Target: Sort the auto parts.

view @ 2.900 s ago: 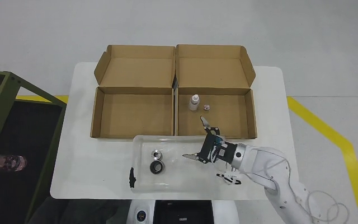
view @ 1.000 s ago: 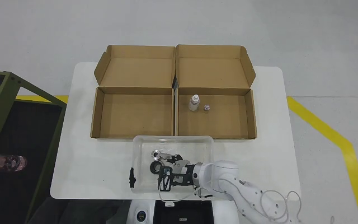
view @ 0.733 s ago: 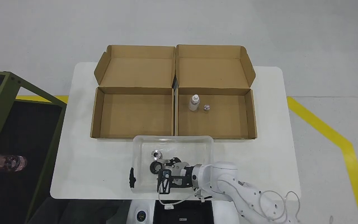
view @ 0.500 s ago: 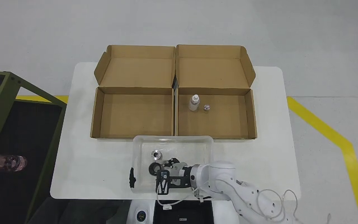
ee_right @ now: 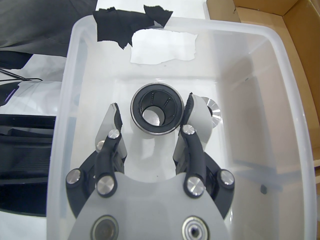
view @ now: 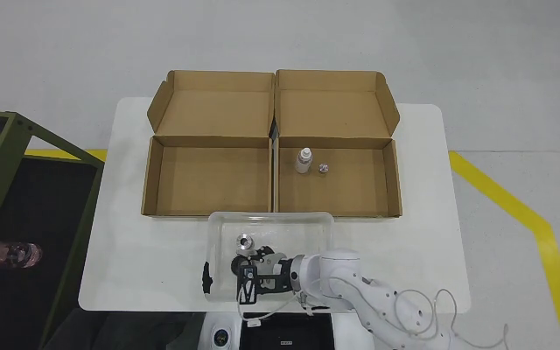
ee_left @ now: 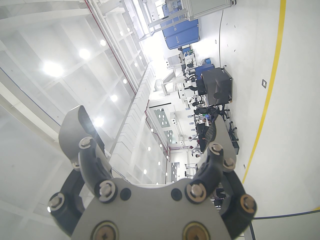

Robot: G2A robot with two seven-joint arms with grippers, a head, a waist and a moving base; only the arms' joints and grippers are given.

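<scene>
The right pincer [ee_right: 152, 101] hangs released inside the clear tub [ee_right: 175, 22], its 2 jaws straddling the black metal sleeve [ee_right: 150, 96] on the tub's floor. The sleeve looks heavy, rigid and slick, so I'd grip squarely across its outer wall.

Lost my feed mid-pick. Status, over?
Right gripper open, astride black cylindrical bearing in clear plastic bin. Left gripper open, pointed away from table. Small silver flanged part close by, just outside the grip.
</scene>
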